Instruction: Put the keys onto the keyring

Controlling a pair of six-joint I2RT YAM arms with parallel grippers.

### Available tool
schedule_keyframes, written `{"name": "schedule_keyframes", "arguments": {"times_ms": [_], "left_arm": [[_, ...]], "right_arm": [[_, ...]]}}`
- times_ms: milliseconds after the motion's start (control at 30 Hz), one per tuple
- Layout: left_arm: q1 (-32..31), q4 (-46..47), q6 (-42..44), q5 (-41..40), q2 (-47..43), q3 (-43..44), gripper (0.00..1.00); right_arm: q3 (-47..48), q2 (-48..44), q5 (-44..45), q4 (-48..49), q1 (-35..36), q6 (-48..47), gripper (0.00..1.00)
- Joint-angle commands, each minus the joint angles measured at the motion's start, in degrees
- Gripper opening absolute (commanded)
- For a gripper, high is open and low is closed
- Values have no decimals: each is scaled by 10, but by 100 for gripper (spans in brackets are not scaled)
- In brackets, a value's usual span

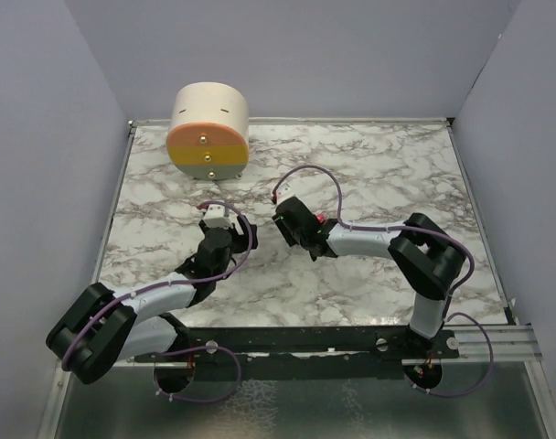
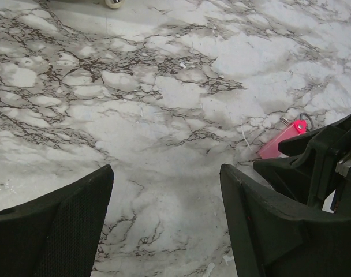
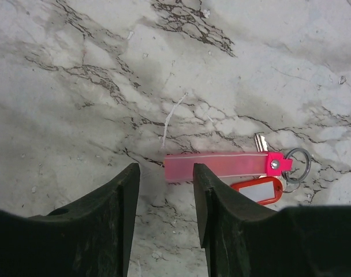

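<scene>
Keyring [image 3: 221,165] lies on the marble table [image 3: 77,57], keys [image 3: 257,190] touching it, partly hidden behind the spread-fingered right gripper [image 3: 165,171]; left gripper [image 2: 167,173] gapes empty.

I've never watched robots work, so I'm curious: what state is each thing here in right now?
Keyring: flat on the table, unheld.
Red tag: flat beside it; linked or not, cannot tell.
Silver key: tip showing past the keyring, rest hidden.
Left gripper: open, empty.
Right gripper: open, over the keyring's end.
</scene>
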Motion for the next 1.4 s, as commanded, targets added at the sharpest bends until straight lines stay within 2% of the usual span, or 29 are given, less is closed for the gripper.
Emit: {"name": "schedule_keyframes", "arguments": {"times_ms": [0,267,333,433,500,867,1067,1367], "left_arm": [[7,-1,-3,-5,-7,-5,77],[11,0,-6,0,1,-3,77],[11,0,-7,1,5,-2,77],[11,0,-7,1,8,0,77],[12,0,-7,2,7,1,77],[13,-17,-13,14,-30,2,77],[12,-33,-19,20,-58,0,76],[12,-51,-20,21,-83,-1,76]], "right_arm": [[17,17,28,10,4,-9,41],[19,29,40,10,4,-13,30],[20,31,48,10,4,-13,23],[22,25,67,14,4,-13,5],[19,6,73,23,5,-11,1],[14,-188,41,19,-4,47,1],[23,-263,21,1,-10,61,1],[-12,-375,4,14,-11,88,1]]}}
